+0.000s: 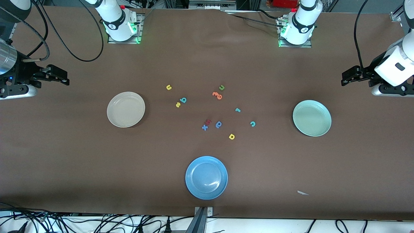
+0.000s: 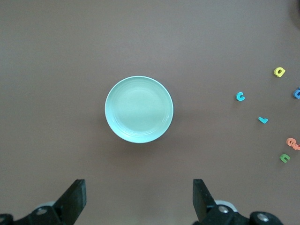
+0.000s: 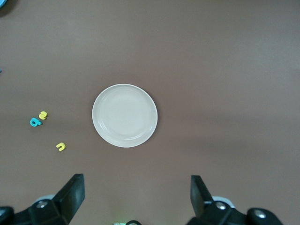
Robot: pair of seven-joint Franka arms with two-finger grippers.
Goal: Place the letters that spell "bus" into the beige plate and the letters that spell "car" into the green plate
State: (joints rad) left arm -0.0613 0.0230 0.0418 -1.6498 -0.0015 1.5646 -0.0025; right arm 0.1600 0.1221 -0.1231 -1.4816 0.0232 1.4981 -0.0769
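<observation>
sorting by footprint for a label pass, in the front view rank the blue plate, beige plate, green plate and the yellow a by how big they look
1. blue plate, though it lies nearest the camera, so its lead is unsure.
2. beige plate and green plate look alike; no ranking between them.
3. yellow a, far the smallest.

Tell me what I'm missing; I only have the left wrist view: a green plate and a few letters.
Observer: A beige plate sits toward the right arm's end of the table, empty.
Operator: Report the "bus" letters.
Observer: The yellow u, teal b and yellow s lie on the table beside it.
Operator: Give me the right gripper.
Observer: The right gripper hangs open above that end, holding nothing.
</observation>
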